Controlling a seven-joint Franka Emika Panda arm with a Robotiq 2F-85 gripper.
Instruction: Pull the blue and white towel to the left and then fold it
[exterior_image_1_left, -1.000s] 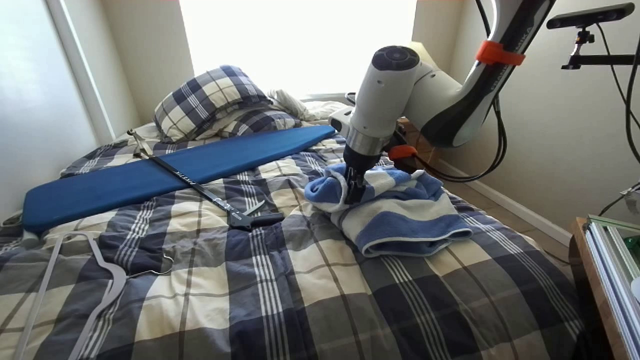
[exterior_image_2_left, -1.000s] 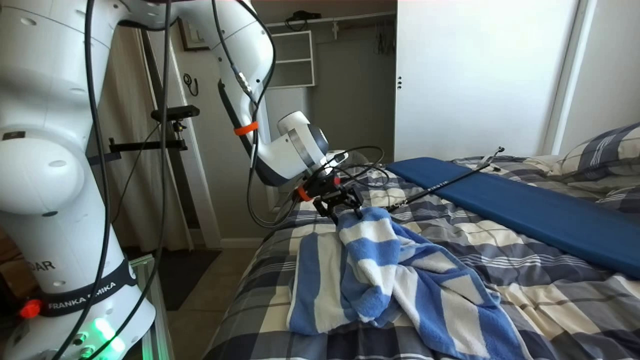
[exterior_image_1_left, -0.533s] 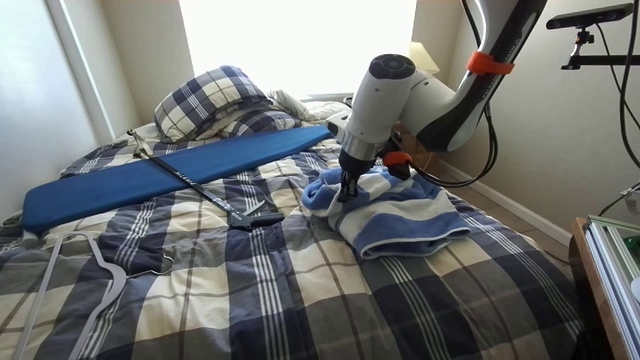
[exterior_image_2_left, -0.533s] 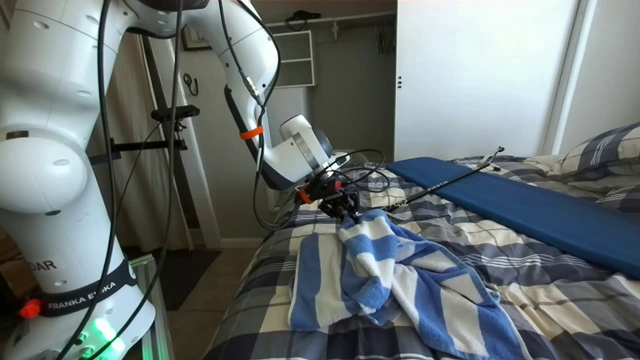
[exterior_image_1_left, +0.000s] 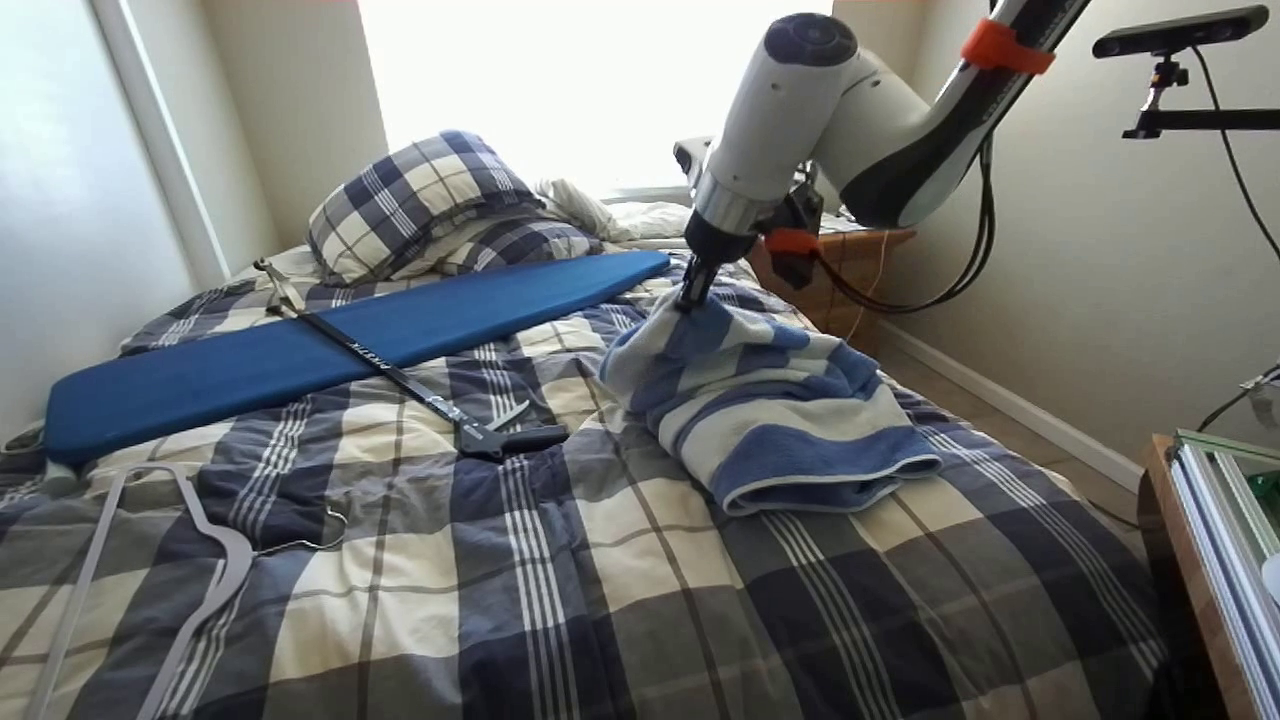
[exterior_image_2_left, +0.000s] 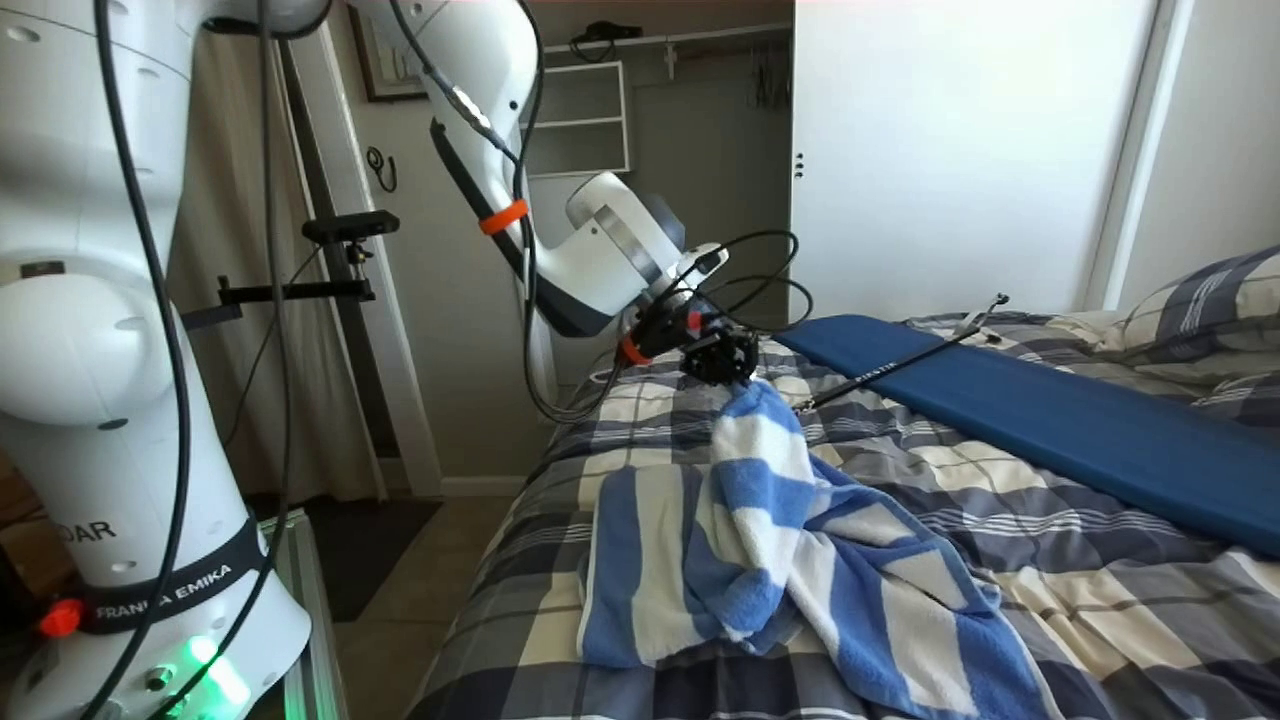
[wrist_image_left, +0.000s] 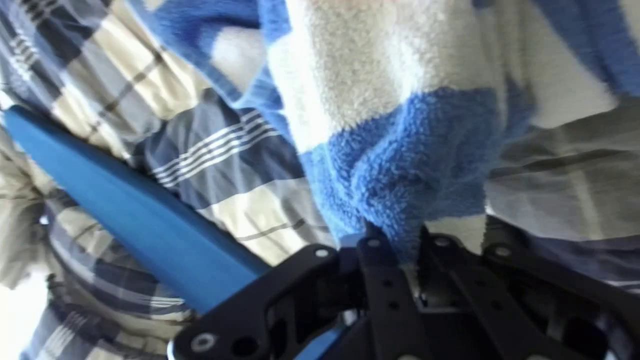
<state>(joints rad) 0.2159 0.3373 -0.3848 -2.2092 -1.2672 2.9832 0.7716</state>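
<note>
Fingers (wrist_image_left: 387, 295) drawn almost together, a fold of the blue and white towel (exterior_image_1_left: 770, 430) pinched between the tips. Wrist view has blue terry running into the narrow gap. In both exterior views the gripper (exterior_image_1_left: 690, 300) is dark and small, finger gap hard to read there; it tilts, tips down, right at the top of the cloth. Arm (exterior_image_1_left: 770, 130) comes in over the right edge of the plaid-covered bed (exterior_image_1_left: 420, 570) in an exterior view. Towel sits near the bed edge on the arm's side: held part raised to a peak, rest rumpled and lying on the bed, stripes broad. In an exterior view a flap (exterior_image_2_left: 930, 630) spreads toward the lower right and runs out of frame. Plain blue board (exterior_image_1_left: 460, 310) lies slantwise across the bed, apart from the towel. Black grabber (exterior_image_1_left: 405, 381) lies over the board, handle end on the bed, between board and towel. Plaid pillow (exterior_image_1_left: 420, 205) at the far edge. Pale frame (exterior_image_1_left: 238, 558) toward the left edge, cropped, can't name it. Wooden nightstand (exterior_image_1_left: 850, 265) just past the far right corner.
</note>
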